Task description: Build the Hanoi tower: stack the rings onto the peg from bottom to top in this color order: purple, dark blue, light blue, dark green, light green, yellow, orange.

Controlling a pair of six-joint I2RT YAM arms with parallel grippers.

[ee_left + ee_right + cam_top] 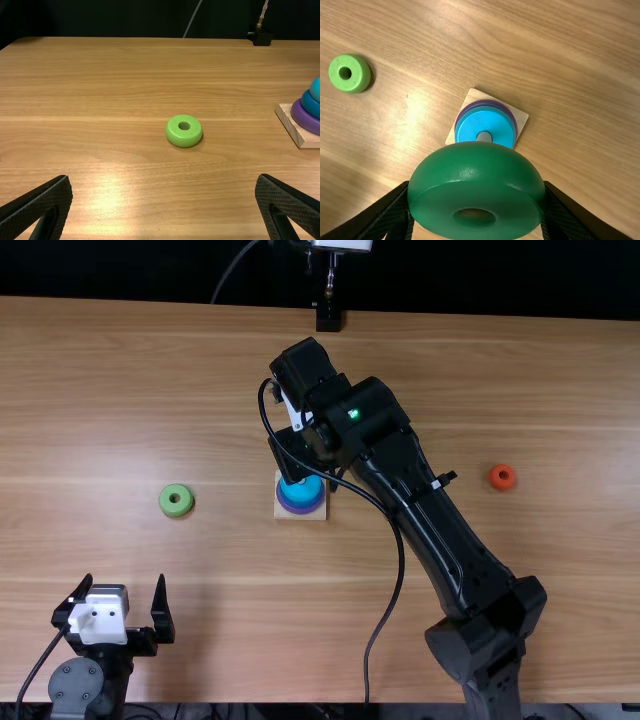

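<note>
The right claw (292,458) grips the dark green ring (475,177) between its fingers, near the stacked light blue ring (484,122), while the left claw (125,583) stands wide at near left, the light green ring (176,491) lying farther off.

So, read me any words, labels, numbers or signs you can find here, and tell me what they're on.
None that I can read. The light green, dark green and orange rings look plain. Any marking on the left arm's white plate is too small to read.
</note>
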